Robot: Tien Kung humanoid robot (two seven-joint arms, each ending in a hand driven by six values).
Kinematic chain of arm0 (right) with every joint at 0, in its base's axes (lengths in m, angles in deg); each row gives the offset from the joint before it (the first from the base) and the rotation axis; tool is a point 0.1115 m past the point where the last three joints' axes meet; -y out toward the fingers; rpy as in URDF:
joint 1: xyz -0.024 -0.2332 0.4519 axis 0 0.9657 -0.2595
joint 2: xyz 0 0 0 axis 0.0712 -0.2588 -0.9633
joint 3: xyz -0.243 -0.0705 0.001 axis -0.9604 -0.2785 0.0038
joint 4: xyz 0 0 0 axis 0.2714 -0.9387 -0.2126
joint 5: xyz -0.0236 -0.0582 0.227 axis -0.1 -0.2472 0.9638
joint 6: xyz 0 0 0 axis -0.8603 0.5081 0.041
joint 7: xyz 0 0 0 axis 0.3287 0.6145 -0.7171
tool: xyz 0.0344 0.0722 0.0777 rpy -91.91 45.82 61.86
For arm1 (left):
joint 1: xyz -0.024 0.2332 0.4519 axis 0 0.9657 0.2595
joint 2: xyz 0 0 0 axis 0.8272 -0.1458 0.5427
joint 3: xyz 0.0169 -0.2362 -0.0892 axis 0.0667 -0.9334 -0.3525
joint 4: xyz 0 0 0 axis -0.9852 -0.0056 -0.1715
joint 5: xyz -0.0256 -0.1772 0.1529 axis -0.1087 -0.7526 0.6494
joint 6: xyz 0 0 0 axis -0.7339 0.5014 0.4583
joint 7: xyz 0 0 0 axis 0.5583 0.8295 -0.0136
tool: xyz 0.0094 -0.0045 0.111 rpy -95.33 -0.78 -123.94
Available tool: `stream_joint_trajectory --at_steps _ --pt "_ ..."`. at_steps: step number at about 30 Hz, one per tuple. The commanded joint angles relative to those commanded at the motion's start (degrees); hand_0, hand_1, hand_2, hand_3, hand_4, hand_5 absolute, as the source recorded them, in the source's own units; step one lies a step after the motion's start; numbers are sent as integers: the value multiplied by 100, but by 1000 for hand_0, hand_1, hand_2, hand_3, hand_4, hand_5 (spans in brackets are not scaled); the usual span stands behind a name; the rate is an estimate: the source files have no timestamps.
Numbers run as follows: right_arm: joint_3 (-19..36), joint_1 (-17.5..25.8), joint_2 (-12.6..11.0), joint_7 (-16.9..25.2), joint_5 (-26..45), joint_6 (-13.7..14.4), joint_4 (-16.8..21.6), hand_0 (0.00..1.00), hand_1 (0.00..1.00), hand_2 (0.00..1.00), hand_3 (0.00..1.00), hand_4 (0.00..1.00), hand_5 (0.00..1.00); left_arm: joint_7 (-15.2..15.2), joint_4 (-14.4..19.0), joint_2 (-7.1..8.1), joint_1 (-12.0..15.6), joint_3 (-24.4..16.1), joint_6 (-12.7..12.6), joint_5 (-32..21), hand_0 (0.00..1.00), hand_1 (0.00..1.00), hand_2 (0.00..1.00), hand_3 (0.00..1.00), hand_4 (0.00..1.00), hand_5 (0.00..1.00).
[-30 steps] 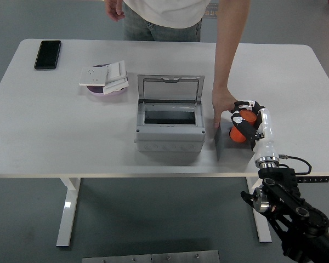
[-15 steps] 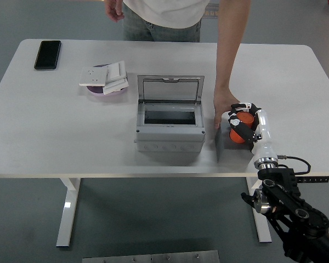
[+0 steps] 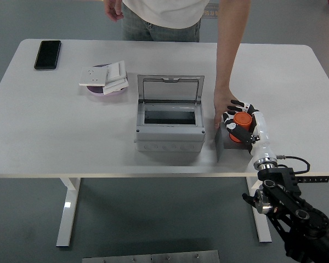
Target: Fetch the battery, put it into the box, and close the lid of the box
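The battery (image 3: 228,143), an orange cylinder, stands in a dark grey block on the table (image 3: 55,142) right of the open box (image 3: 169,125). The right hand (image 3: 239,125) has its fingers around the battery; a person's hand (image 3: 221,107) steadies the block. Lifting, insertion and closing the lid (image 3: 170,89) remain.

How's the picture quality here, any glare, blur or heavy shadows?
Head view: even, soft lighting, sharp across the table; no strong glare on the white top; a faint shadow lies under the grey box at its front; the right hand and the person's hand show no motion blur.
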Motion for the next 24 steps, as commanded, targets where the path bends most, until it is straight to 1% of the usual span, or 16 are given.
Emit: stream_joint_trajectory --at_steps 4,5,9,10,16,17,22,23,24 --pt "17 -24 -2 -17 -50 -21 41 922 777 784 866 933 118 1 1 0 -12 -9 5 6 602 757 626 570 632 132" --pt "21 -31 -4 -22 -59 -26 50 981 810 799 885 980 215 2 1 0 -16 -10 7 7 599 753 618 570 626 131" --pt "37 -52 -20 -65 -107 -17 102 981 810 799 885 980 215 -2 -1 4 -28 -23 9 19 599 753 618 570 626 131" --pt "45 -54 -22 -80 -120 -19 115 998 848 807 918 998 278 -5 0 6 -29 -27 8 22 599 751 598 564 614 126" --pt "82 -66 -31 -143 -178 -31 180 998 848 807 918 998 278 -22 2 12 -28 -39 12 34 599 751 598 564 614 126" --pt "89 -68 -33 -154 -188 -33 193 998 871 831 926 998 318 -23 2 11 -29 -38 13 33 601 749 592 564 618 129" --pt "133 -87 -46 -219 -245 -46 297 998 871 831 926 998 318 -25 0 9 -36 -33 22 26 601 749 592 564 618 129" --pt "145 -89 -49 -235 -262 -45 328 998 865 822 917 998 353 -27 -1 10 -38 -33 23 25 600 748 592 565 614 126" --pt "155 -90 -51 -246 -275 -43 353 998 865 822 917 998 353 -28 -1 11 -38 -34 24 26 600 748 592 565 614 126"
